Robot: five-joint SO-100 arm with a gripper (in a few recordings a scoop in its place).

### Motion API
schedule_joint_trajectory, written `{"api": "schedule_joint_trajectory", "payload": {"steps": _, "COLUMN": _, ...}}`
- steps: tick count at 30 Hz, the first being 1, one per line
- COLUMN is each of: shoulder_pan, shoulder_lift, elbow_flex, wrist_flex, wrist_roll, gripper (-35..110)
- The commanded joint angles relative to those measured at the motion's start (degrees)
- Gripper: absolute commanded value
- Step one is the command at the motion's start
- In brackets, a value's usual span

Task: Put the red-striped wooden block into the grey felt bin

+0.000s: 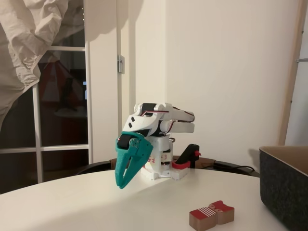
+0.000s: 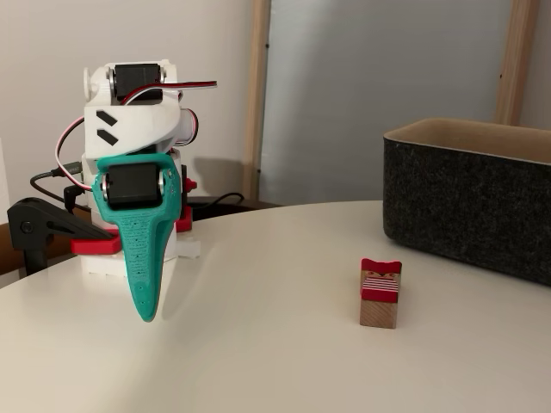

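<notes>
A white robot arm (image 1: 159, 122) sits folded low on its base at the back of a round white surface (image 1: 96, 202). Its teal jaws (image 1: 124, 182) hang tip-down, hovering just above the surface; seen in both fixed views, the two fingers lie close together with almost no gap at the tip and hold nothing.

The wooden block (image 2: 380, 293) lies flat on the surface, well apart from the jaws. Its top face is red with white stripes across part of it, and its sides are light brown. In a fixed view (image 1: 211, 215) it lies near the front edge of the picture, right of the arm.

The grey felt bin (image 2: 469, 194) stands upright on the surface beyond the block, near it but not touching. Its walls are dark and thick, its inside light tan. A black and red clamp (image 1: 188, 158) sits at the arm's base.
</notes>
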Motion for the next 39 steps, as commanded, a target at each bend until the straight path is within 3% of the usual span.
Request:
{"api": "schedule_joint_trajectory", "payload": {"steps": 1, "shoulder_pan": 0.62, "shoulder_lift": 2.02, "elbow_flex": 0.35, "wrist_flex": -0.44, "wrist_roll": 0.09, "gripper": 0}}
{"api": "schedule_joint_trajectory", "payload": {"steps": 39, "shoulder_pan": 0.62, "shoulder_lift": 2.02, "elbow_flex": 0.35, "wrist_flex": -0.44, "wrist_roll": 0.09, "gripper": 0}}
